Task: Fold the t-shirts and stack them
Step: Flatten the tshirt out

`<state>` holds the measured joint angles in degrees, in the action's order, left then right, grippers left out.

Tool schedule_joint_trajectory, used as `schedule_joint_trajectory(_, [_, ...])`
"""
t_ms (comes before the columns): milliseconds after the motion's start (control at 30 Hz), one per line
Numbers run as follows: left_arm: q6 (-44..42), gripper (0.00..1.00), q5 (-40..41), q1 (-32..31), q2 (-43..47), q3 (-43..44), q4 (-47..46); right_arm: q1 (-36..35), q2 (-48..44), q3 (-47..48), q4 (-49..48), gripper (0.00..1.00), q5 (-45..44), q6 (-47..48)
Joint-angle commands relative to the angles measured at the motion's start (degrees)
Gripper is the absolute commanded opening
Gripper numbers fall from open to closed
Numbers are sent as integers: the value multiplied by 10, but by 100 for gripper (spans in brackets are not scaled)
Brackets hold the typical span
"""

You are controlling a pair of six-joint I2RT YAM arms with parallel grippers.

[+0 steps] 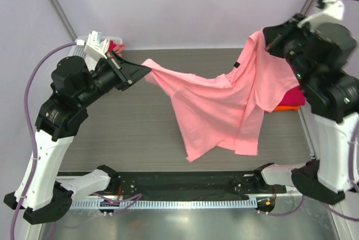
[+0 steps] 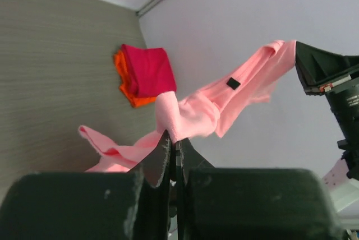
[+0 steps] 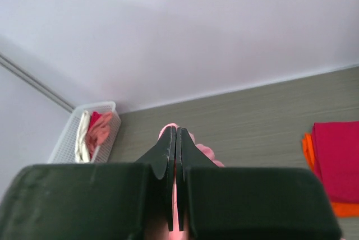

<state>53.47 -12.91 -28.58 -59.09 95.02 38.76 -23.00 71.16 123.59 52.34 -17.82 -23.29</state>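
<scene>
The big pink shirt [image 1: 224, 105] hangs over the middle of the bench [image 1: 112, 133], unfolded, its hem drooping toward the near side. I cannot tell whether the hem touches the surface. The left hand [image 1: 145, 70] is clamped tight on one edge of it at the left. The right hand [image 1: 273, 39], farther right and back, is pinched on another edge, so the cloth sags between them in loose folds. At the right side of the bench a crimson shirt [image 1: 293, 98] lies folded on top of a folded orange shirt [image 1: 279, 108]; these two look done. In the far left corner the basket [image 3: 67, 139] holds a white shirt [image 3: 84, 130] and a coral shirt [image 3: 102, 129], bunched and unfolded. By my reckoning, about three shirts are left to fold and stack.
</scene>
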Motion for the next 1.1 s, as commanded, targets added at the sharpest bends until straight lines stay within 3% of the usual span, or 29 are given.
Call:
schedule_joint_trajectory(0, [-36,0,87,-3,19,47,-2,2,61,15,12,1,20,-3])
schedule_joint_trajectory(100, [-90,0,190,-3,-3,113,116,2,44,-47,-41,1,90,-21])
schedule_joint_trajectory(133, [-103,0,258,-3,-8,126,129,1,38,-80,-50,1,110,-25])
schedule_joint_trajectory(233, [-165,0,402,-3,-2,153,134,-3,35,-101,-60,1,170,-35])
schedule_joint_trajectory(300, [-224,0,448,-3,10,162,95,-17,36,-101,-70,1,221,-39])
schedule_joint_trajectory(500, [-342,0,469,-3,-4,171,-83,-31,23,-69,-72,1,258,-66])
schedule_joint_trajectory(600, [-369,0,463,-3,-88,217,-102,-34,-22,-154,-113,1,285,-98])
schedule_joint_trajectory(667, [-373,0,466,-3,-138,257,-101,-43,-93,-282,-157,1,300,-122])
schedule_joint_trajectory(800, [-314,0,461,26,-207,279,-98,-73,-160,-458,-230,1,323,-169])
schedule_joint_trajectory(933, [-290,0,495,33,-175,222,-128,-121,-181,-511,-245,1,301,-168])
schedule_joint_trajectory(1067, [-324,0,516,33,-65,142,-184,-189,-160,-510,-252,1,283,-162])
